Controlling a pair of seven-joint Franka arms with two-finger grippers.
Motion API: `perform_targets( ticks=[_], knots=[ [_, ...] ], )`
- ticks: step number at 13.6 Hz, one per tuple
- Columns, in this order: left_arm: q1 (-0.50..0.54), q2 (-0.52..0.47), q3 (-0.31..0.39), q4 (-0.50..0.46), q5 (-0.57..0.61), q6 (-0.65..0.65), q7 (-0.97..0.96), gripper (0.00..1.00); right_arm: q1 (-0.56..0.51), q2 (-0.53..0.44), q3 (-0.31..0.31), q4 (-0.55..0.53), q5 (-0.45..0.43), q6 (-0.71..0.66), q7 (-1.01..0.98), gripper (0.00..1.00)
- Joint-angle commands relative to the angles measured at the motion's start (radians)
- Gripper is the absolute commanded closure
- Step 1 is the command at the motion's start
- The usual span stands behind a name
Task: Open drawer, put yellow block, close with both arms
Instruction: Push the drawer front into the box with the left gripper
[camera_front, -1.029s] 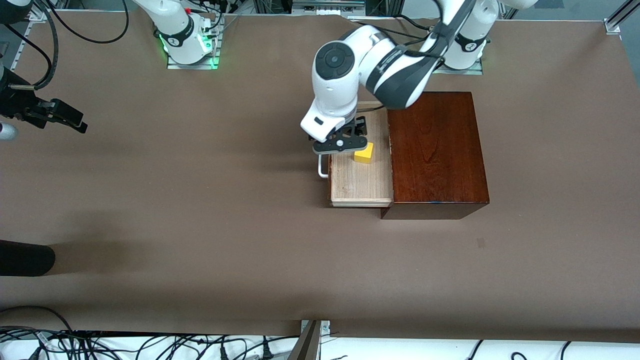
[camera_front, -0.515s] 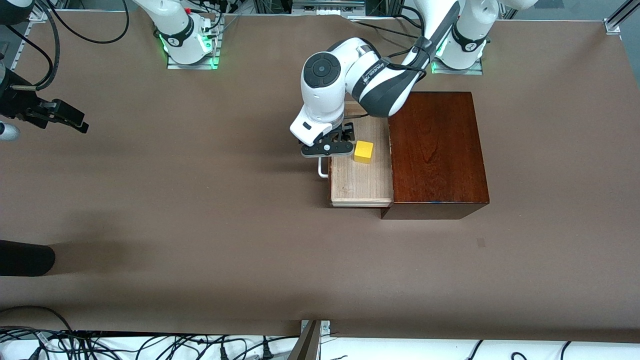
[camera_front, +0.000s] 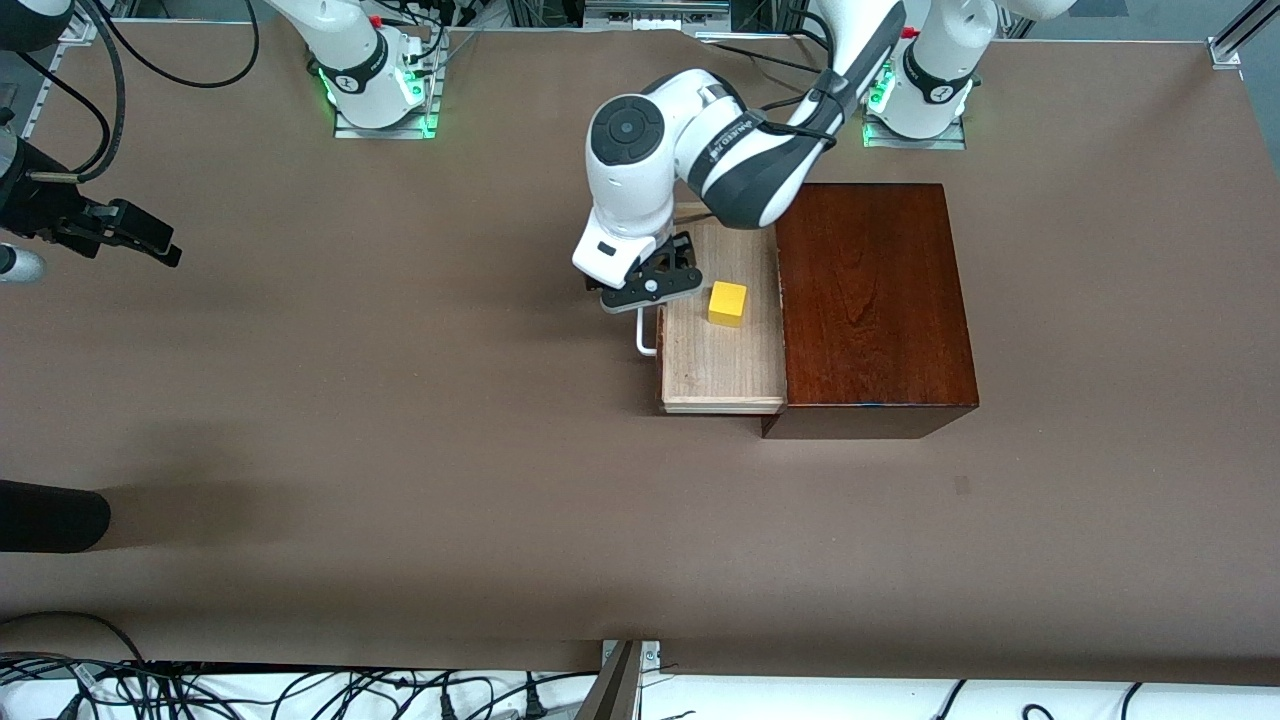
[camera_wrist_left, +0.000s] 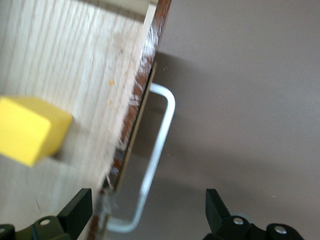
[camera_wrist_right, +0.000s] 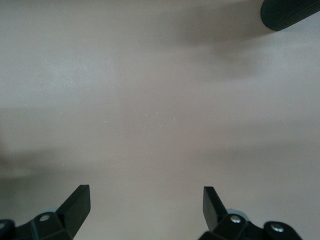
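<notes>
The drawer (camera_front: 720, 365) stands pulled out of the dark mahogany box (camera_front: 870, 300). The yellow block (camera_front: 727, 303) lies on its pale tray, free of both grippers. My left gripper (camera_front: 648, 287) is open and empty, over the drawer's front edge and its white bar handle (camera_front: 645, 338). In the left wrist view the handle (camera_wrist_left: 156, 155) and the reddish drawer front (camera_wrist_left: 134, 131) lie between the open fingers of the left gripper (camera_wrist_left: 147, 212), with the block (camera_wrist_left: 29, 130) off to one side on the tray (camera_wrist_left: 75, 70). My right gripper (camera_front: 150, 243) waits open over bare table at the right arm's end.
A black cylinder (camera_front: 50, 515) pokes in at the table edge at the right arm's end, nearer to the front camera; it also shows in the right wrist view (camera_wrist_right: 290, 12). The right gripper (camera_wrist_right: 145, 205) has only brown table (camera_wrist_right: 150, 115) under it.
My left gripper has moved off the yellow block, away from the box, to over the drawer's front and handle. The block stays in the tray. The right arm has hardly moved.
</notes>
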Motion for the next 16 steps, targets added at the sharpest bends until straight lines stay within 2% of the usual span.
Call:
perform_targets(
  ticks=[1, 6, 7, 9, 10, 11, 16],
  knots=[
    [-0.018, 0.034, -0.03, 0.076, 0.004, -0.015, -0.184, 0.0, -0.002, -0.004, 0.007, -0.002, -0.012, -0.005, 0.022, 0.0],
    [-0.058, 0.086, -0.035, 0.081, 0.01, 0.005, -0.502, 0.02, -0.004, -0.004, 0.004, 0.003, -0.014, -0.002, 0.024, 0.0],
    [-0.058, 0.094, -0.035, 0.081, 0.01, 0.026, -0.554, 0.17, -0.004, -0.004, 0.003, 0.003, -0.014, -0.001, 0.024, 0.0],
    [-0.058, 0.109, -0.033, 0.082, 0.01, 0.039, -0.581, 0.67, -0.004, -0.004, 0.004, 0.003, -0.012, 0.001, 0.024, 0.0],
    [-0.058, 0.114, -0.033, 0.079, 0.011, 0.06, -0.576, 0.87, -0.004, -0.004, 0.003, 0.003, -0.012, 0.001, 0.024, 0.0],
    [-0.058, 0.124, -0.03, 0.081, 0.015, 0.073, -0.572, 1.0, -0.004, -0.004, 0.003, 0.003, -0.012, 0.001, 0.022, 0.0],
    [-0.044, 0.14, 0.028, 0.076, 0.025, 0.08, -0.555, 1.0, -0.004, 0.002, 0.004, 0.011, -0.014, -0.002, 0.017, 0.0]
  ],
)
